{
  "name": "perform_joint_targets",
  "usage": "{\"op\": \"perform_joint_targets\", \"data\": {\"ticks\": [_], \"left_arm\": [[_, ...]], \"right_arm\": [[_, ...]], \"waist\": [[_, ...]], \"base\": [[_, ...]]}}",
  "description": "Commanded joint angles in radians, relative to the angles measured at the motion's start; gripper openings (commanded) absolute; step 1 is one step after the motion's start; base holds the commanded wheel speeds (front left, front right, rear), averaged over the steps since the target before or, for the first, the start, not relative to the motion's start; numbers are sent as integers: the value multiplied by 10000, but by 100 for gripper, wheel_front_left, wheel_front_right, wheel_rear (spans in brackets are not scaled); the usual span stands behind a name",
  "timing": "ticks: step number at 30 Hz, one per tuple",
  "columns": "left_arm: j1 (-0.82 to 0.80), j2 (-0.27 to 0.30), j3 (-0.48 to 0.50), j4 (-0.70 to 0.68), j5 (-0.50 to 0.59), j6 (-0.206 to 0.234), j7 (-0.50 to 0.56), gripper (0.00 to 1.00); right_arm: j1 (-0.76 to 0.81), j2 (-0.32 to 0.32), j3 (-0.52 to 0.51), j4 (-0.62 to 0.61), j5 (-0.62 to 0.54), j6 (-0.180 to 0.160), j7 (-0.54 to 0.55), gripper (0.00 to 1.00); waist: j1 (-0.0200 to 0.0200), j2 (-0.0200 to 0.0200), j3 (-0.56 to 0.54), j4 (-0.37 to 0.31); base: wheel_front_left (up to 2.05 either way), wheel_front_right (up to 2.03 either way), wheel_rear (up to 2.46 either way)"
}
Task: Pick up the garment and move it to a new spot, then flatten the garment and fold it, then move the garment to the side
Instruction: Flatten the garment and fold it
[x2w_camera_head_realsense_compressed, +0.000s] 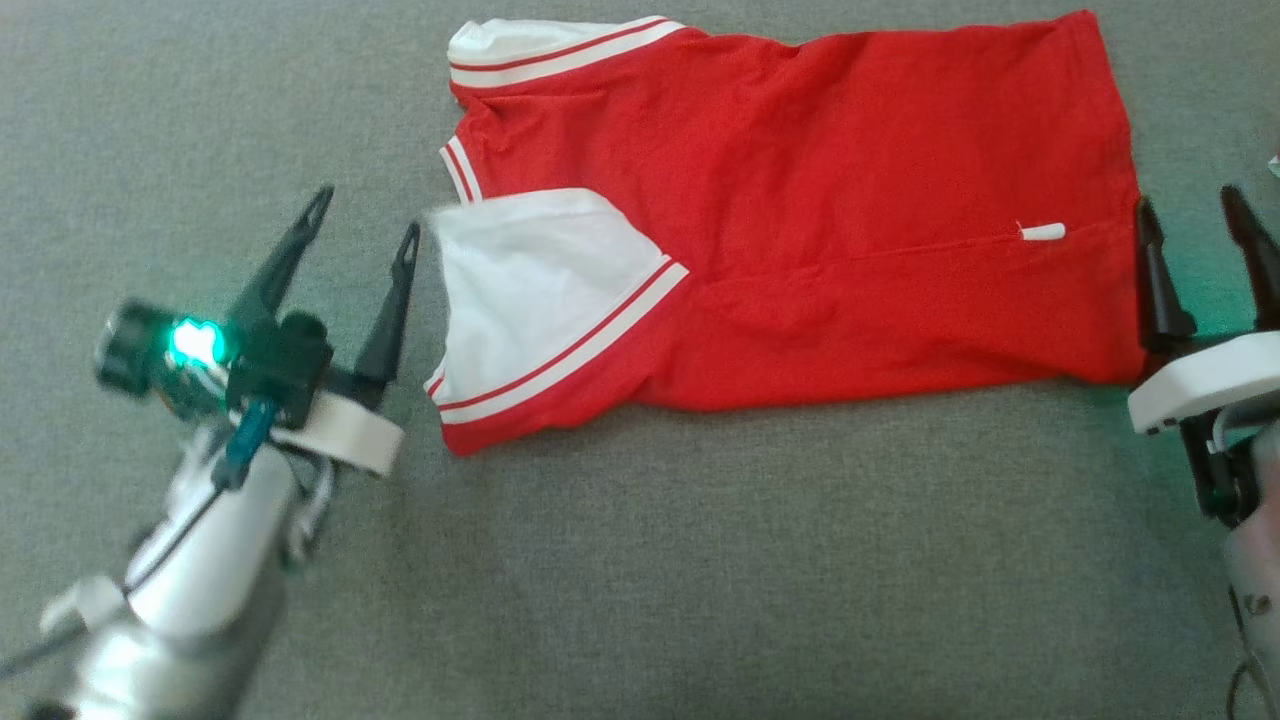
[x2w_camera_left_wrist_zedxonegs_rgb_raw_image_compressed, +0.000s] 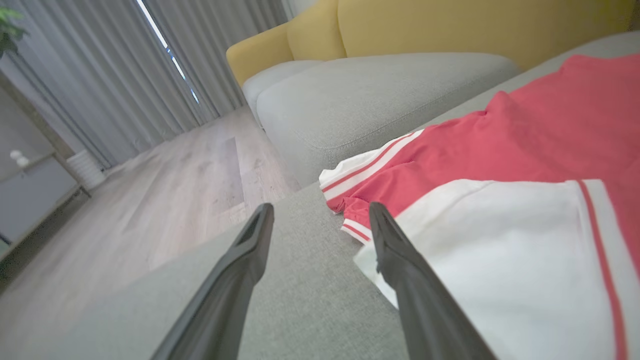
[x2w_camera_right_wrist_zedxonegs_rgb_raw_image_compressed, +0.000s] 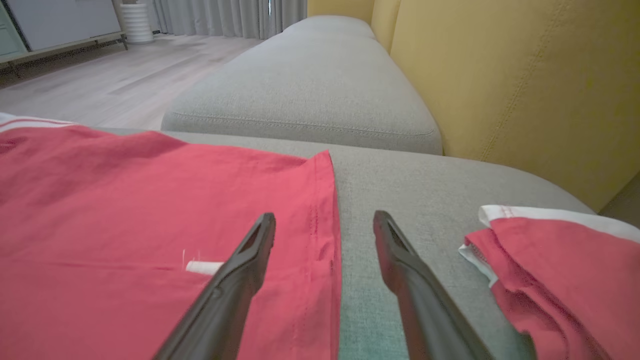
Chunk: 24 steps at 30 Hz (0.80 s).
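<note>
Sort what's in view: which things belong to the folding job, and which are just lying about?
Job: red shirt, spread on the grey seat cushion; left claw and right claw, both open, one at each end of it.

Lying about: second red garment, yellow sofa back, curtains.

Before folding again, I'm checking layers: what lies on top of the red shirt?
A white sleeve lies folded over the shirt, plus a small white tag. Fabric under the sleeve is hidden.

bare cushion (x2w_camera_head_realsense_compressed: 640, 560) around garment (x2w_camera_head_realsense_compressed: 800, 200), yellow backrest (x2w_camera_right_wrist_zedxonegs_rgb_raw_image_compressed: 525, 100)
</note>
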Motion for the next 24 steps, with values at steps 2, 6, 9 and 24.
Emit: {"op": "perform_joint_targets", "data": {"ticks": [2,6,9,24], "left_arm": [[581,-80,699,-431,-562,76,-49,100],[1975,-805,1047,-784,-1481,56,-50,100],[2758,-1185,1076,-938,-1803,144,-50,100],[3547,-1740,1191,-427,-3174,29,1385,38]], "right_arm": [[110,28,-223,-533,-202,65,-109,100],[587,344,-615,-952,-408,65,-109,100],[873,503,-767,-1139,-485,65,-110,100],[1238,694,-895,-1268,-492,65,-110,100]], "waist": [[-1,0,-75,-38],[-1,0,-207,-109],[-1,0,-272,-171],[-1,0,-423,-463]], "base": [[0,0,0],[0,0,0],[0,0,0],[0,0,0]]}}
